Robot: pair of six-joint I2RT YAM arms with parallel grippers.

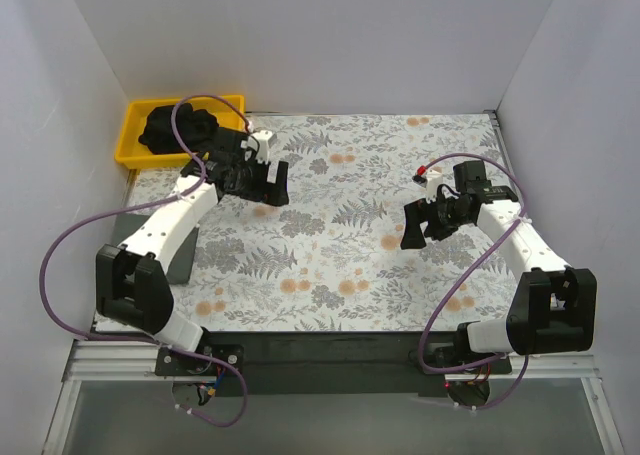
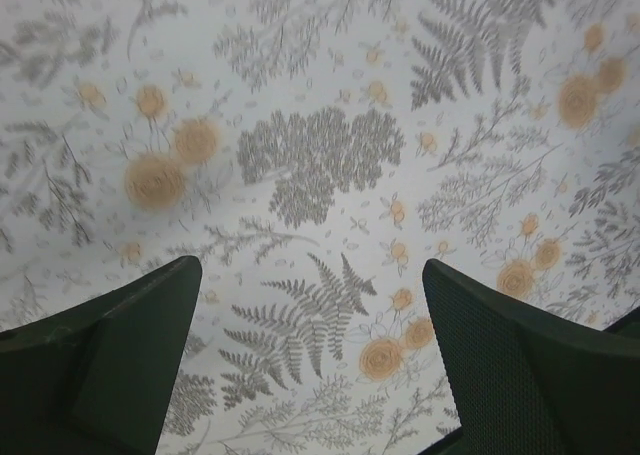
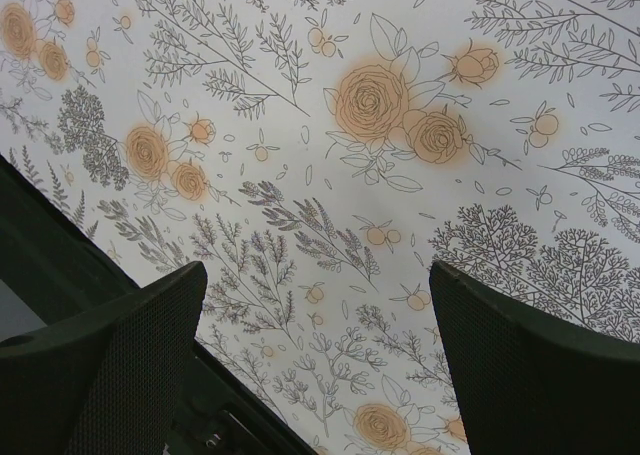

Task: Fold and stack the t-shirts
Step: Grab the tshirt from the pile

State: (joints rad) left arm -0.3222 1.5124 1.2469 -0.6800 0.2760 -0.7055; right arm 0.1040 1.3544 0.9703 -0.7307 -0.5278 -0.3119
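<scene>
From above, we found the remaining t-shirts (image 1: 178,127) lying as a crumpled black heap in the yellow bin (image 1: 128,143) at the table's far left corner, none of them spread or folded. The flowered table cover (image 1: 340,265) carried dark, folded cloth at its left edge. We therefore judged the task already begun: each shirt in the bin still had to be lifted out, laid flat, folded and stacked. The left gripper (image 1: 270,185) hung just beside the bin, jaws apart and holding nothing. The right gripper (image 1: 425,225) hovered over the right half of the table, well apart from the shirts, likewise spread and bare.

In the left wrist view our fingers (image 2: 110,355) stood wide apart, with only the printed cover between them.

In the right wrist view the fingers (image 3: 110,375) were equally parted over ferns and orange blooms, with no cloth in sight.
</scene>
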